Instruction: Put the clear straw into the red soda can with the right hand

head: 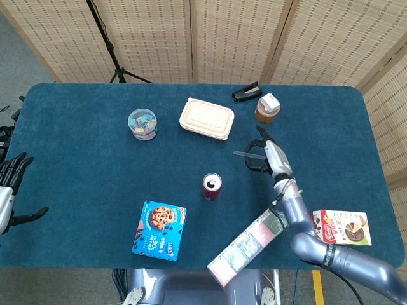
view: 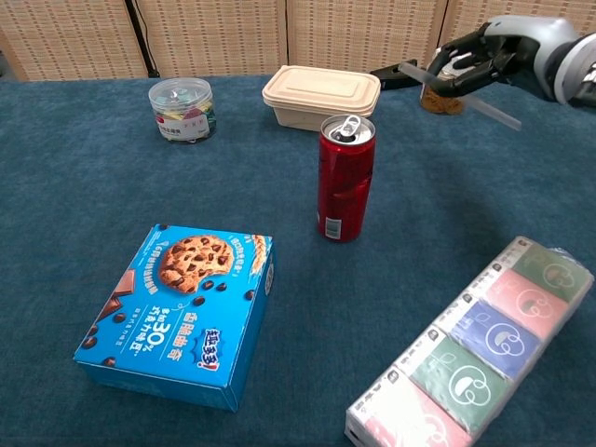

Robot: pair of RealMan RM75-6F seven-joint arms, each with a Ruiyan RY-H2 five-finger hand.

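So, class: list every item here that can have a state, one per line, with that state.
Red soda can: upright, tab opened, no straw in it.
Clear straw: held above the table by the right robot hand.
Beige lunch box: lid closed.
Cookie box: flat, closed.
Left robot hand: open, holding nothing.

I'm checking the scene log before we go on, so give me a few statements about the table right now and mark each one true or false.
1. The right hand holds the clear straw in the air. True.
2. The straw is already standing in the red soda can. False: it is off to the can's right, apart from it.
3. The soda can stands upright with its tab end up. True.
4. The left hand grips the blue cookie box. False: it is at the table's left edge, holding nothing, fingers apart.
5. The beige lidded container lies beyond the can. True.
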